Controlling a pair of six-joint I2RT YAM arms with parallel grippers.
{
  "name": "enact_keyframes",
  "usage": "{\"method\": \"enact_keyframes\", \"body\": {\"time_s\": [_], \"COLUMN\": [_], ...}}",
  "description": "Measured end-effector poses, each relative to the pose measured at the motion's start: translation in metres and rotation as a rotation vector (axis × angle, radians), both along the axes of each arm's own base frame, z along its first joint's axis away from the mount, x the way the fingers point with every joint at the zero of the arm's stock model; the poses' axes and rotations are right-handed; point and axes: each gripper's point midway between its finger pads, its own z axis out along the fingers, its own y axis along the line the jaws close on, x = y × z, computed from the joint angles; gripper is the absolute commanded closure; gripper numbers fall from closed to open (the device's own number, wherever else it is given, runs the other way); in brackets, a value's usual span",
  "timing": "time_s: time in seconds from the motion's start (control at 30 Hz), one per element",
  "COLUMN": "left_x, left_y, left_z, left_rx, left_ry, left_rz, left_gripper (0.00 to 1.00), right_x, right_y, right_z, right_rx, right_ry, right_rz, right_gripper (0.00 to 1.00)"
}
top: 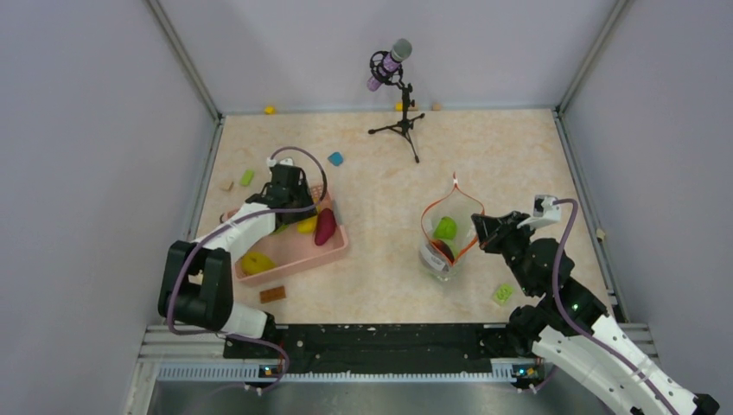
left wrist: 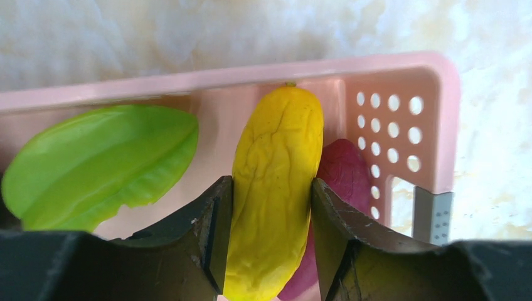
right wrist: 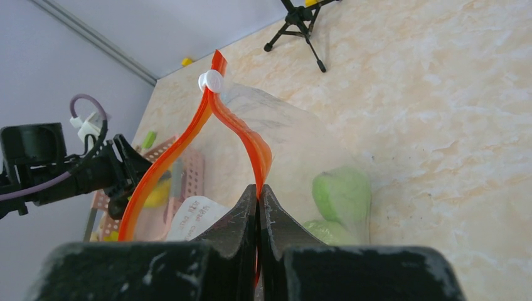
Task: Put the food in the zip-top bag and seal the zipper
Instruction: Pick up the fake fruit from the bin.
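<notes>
- yellow banana-like piece (left wrist: 276, 182): wrinkled, matt plastic
- pink basket (left wrist: 188, 78): smooth, perforated plastic
- zip-top bag (right wrist: 295, 135): clear, crinkly film
- zipper (right wrist: 260, 160): glossy orange-red plastic
- table (right wrist: 439, 94): smooth, marbled surface

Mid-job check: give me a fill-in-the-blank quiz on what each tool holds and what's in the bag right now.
1. The left tool is shut on the ____ piece in the pink basket.
2. The right tool is shut on the zipper, holding the mouth of the zip-top bag ____.
3. The food visible inside that bag is ____.
4. The zipper's slider is ____.
Missing words: yellow; open; green; white.
</notes>
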Motion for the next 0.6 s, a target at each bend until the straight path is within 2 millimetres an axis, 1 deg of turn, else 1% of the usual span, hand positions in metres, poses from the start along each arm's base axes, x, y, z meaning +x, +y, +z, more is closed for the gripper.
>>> {"method": "enact_keyframes", "body": {"time_s": [0.1,0.2,0.4,0.47,0.53,0.6], "left_x": [-0.007,-0.01,-0.011,-0.012,-0.02,-0.032], "left_y": [-0.001,-0.003,-0.008,-0.01,-0.012,-0.015], "left_z": [-0.019,-0.028,-0.031,-0.028,-0.024,-0.019], "left_rx": [-0.006,-0.017,-0.034,-0.026,-0.016,-0.009], "left_ry": [0.073,0.105,0.102,0.091,0.089,0.094], "left_rz": [0.01,0.027,0.062,0.072,0.074,0.067], "left_gripper": [1.0,1.0,1.0,1.0,1.0,1.0], "right_x": [0.0,0.0,0.0,0.0,0.0,0.001], "right_y": [0.0,0.0,0.0,0.0,-0.001,-0.001], "right_z": [0.0,0.0,0.0,0.0,-0.001,-0.002], "right_rx": [0.0,0.0,0.0,0.0,-0.001,-0.002], "right_ry": [0.0,0.0,0.0,0.0,0.001,0.002], "right_rz": [0.0,0.0,0.0,-0.002,-0.003,-0.005], "right_gripper": [1.0,1.0,1.0,1.0,1.0,1.0]}}
